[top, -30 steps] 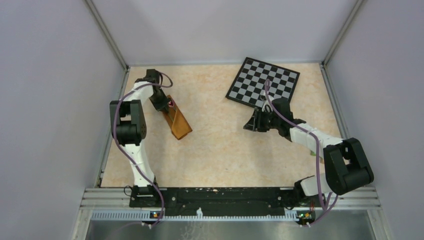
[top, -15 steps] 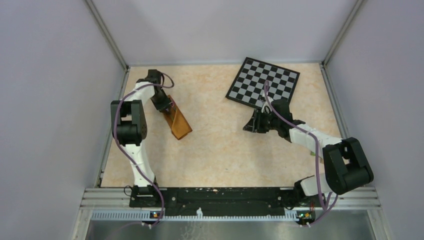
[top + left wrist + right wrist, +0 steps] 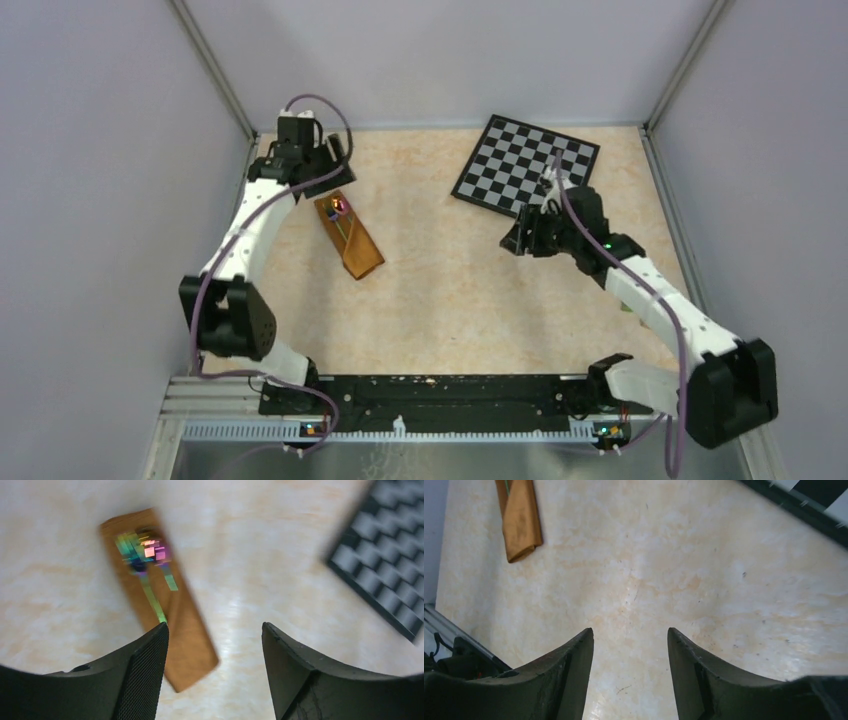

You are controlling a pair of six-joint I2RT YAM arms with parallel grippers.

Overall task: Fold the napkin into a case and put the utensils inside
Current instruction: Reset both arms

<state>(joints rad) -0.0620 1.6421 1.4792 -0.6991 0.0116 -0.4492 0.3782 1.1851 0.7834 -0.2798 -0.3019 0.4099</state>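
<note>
Pulled back from the case, the left gripper had risen toward the far-left corner, its fingers spread wide and empty. On the table, the checkered board lay far right. The right gripper hovered near it, also parted on nothing. The left wrist view, though blurred, showed the utensils as iridescent, heads on the case's far end.

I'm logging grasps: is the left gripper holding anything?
No. In its wrist view the left gripper is open, with only bare table and part of the case showing between its fingers.
</note>
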